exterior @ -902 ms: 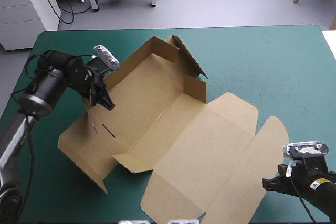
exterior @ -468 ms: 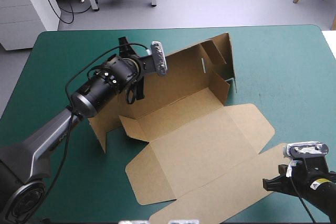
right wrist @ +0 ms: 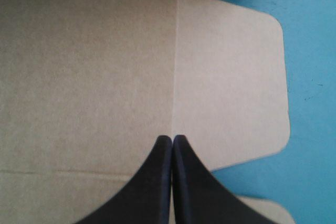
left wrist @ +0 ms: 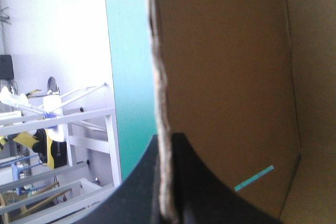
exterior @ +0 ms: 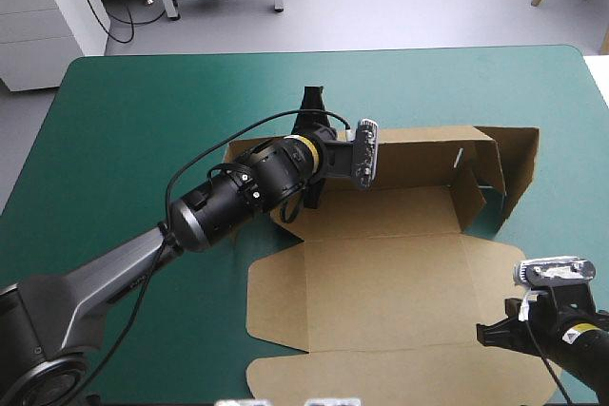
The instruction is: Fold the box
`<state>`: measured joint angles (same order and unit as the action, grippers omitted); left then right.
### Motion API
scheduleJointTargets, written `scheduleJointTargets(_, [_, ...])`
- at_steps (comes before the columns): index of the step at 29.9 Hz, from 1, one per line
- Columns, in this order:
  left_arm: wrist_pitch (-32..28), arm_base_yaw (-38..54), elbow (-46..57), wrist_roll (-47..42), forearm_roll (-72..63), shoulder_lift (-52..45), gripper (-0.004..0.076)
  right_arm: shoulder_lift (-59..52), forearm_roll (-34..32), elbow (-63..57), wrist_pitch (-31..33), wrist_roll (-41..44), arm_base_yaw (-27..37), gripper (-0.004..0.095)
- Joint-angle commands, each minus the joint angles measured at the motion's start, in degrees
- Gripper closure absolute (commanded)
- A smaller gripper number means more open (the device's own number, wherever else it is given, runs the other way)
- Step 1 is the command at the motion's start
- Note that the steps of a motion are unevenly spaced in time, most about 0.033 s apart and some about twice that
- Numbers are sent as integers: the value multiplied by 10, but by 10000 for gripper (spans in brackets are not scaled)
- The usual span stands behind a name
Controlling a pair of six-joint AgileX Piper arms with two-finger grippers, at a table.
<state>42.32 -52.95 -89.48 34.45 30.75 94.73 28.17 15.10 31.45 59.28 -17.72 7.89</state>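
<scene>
Item: box (exterior: 381,282), one cut sheet of brown board.
Location: centre to right of the high view, on the teal-green cover (exterior: 143,121).
Form: long wall (exterior: 419,154) stands upright across the middle of the frame. The end flaps (exterior: 519,164) are raised at the right. The lid panels lie flat toward the lower edge.
Left gripper (left wrist: 167,137): clamped on the long wall's top edge, the board pinched between the black fingers.
Right gripper (right wrist: 172,137): fingers pressed together with no board between them, poised over the flat lid at the lower right of the high view.
Weight: judge it light; one arm carries the wall.
Stiffness: expect firm panels that bend only along the creases. The raised wall will likely sag or spring back if you let go.
Fragility: the thin edges will probably crush or tear under a hard pinch.
Surface: smooth board, so it may slide on the cover when you push it.
Where to hold: take a panel by its free edge, mid-length, well in from the corners and the slot (left wrist: 254,177).
</scene>
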Motion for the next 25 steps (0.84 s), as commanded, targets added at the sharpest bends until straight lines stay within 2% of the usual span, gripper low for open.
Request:
scheduleJointTargets(1, [-44,-10,-19,6,8,-23,734,2,4,13,-27,-6,-1,927])
scheduleJointTargets(5, [-58,-10,-1,-7,48,-21,734,2,4,13,-27,-6,-1,927])
scheduleJointTargets(8, [-76,-13,34,-70,103,-21,734,2,4,13,-27,-6,-1,927])
scheduleJointTargets(11, [-81,-37,77,-170,226,-21,734,2,4,13,-27,-6,-1,927])
scheduleJointTargets(16, [-80,-81,163,-425,536,-21,734,2,4,13,-27,-6,-1,927])
scheduleJointTargets(19, [-78,-88,211,-542,642,-21,734,2,4,13,-28,-6,-1,927])
scheduleJointTargets(25, [-58,-89,239,-570,661,-21,734,2,3,13,-28,-6,-1,924])
